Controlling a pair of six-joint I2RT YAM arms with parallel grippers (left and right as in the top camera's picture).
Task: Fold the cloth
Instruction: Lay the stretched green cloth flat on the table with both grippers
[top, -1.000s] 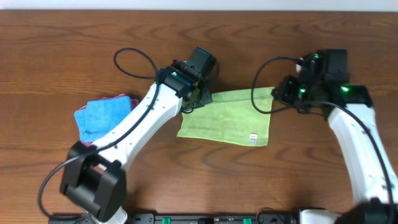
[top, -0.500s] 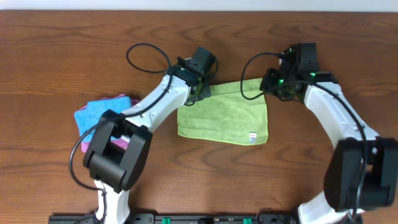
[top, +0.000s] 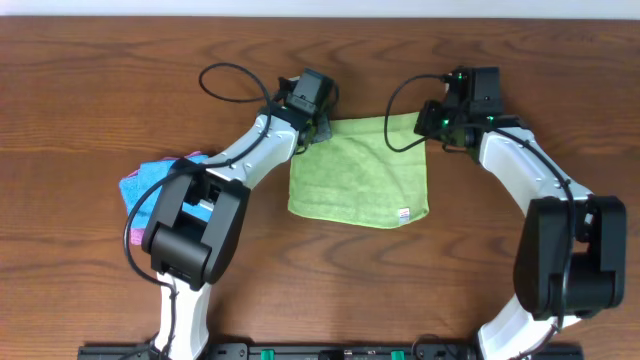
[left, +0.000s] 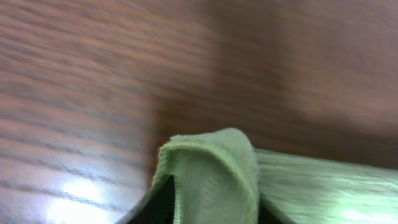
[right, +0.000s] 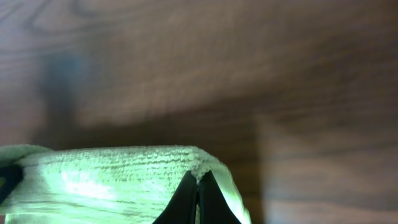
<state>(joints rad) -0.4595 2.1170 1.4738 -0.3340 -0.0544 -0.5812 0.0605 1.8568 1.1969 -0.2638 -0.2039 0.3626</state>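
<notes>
One green cloth (top: 360, 170), one blue cloth (top: 148, 186), two arms (top: 245, 160) (top: 520, 172)

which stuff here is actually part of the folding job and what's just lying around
In the job: green cloth, left gripper, opening to let go of a far corner, and right gripper, pinching the other far corner.
Lying about: blue cloth on the table, left side.

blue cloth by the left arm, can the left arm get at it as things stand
Probably not yet: the left gripper is only now letting go of a corner of the green cloth, far from the blue cloth. Once it lets go, nothing else seems to block the way.
</notes>
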